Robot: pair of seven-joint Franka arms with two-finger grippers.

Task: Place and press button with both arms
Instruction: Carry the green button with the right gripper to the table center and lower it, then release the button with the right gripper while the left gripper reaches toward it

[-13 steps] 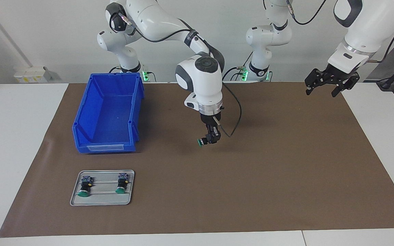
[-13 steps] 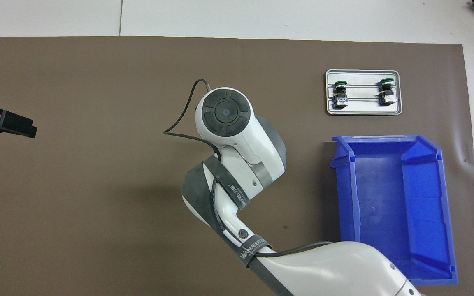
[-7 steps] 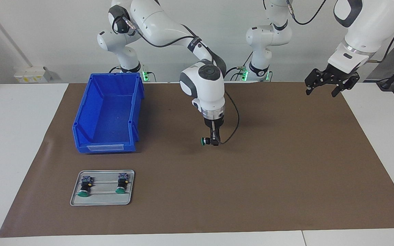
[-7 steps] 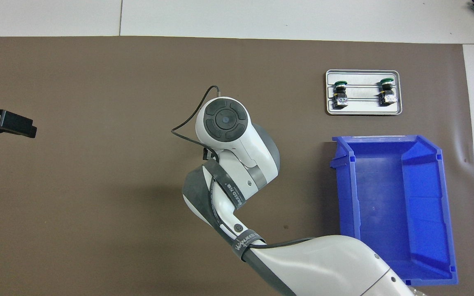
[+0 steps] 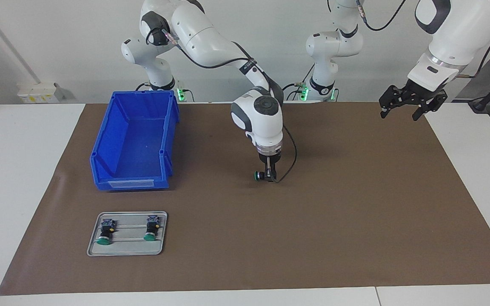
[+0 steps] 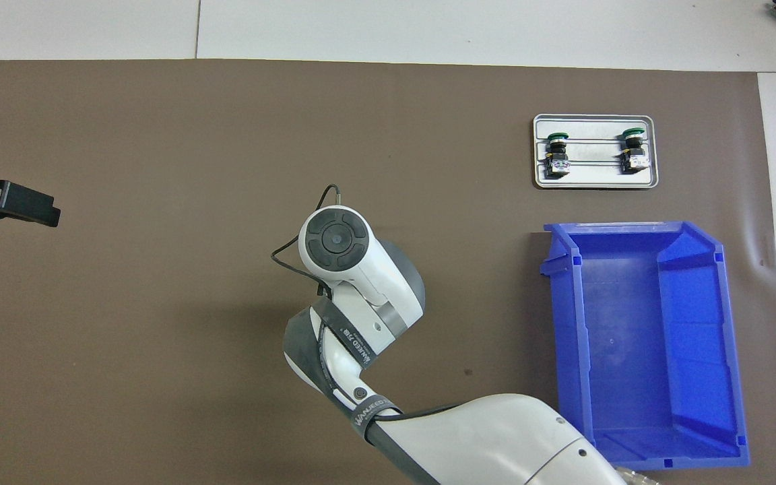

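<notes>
My right gripper (image 5: 268,175) points straight down over the middle of the brown mat (image 5: 355,204), shut on a button (image 5: 258,175). The button lies sideways in the grip, its green cap turned toward the right arm's end of the table. It hangs very close to the mat; I cannot tell whether it touches. In the overhead view the right wrist (image 6: 335,237) hides both gripper and button. My left gripper (image 5: 400,115) waits open in the air over the mat's edge at the left arm's end, and its black tip (image 6: 31,205) shows in the overhead view.
A grey tray (image 5: 92,248) (image 6: 593,178) holds two more green-capped buttons (image 5: 103,233) (image 5: 151,228), lying on their sides. An open blue bin (image 5: 100,148) (image 6: 566,323) stands between the tray and the robots. A black cable (image 5: 291,157) loops off the right wrist.
The right arm has come down with the button, from well above the mat to just over it, shifting slightly toward the left arm's end. The left arm has not moved.
</notes>
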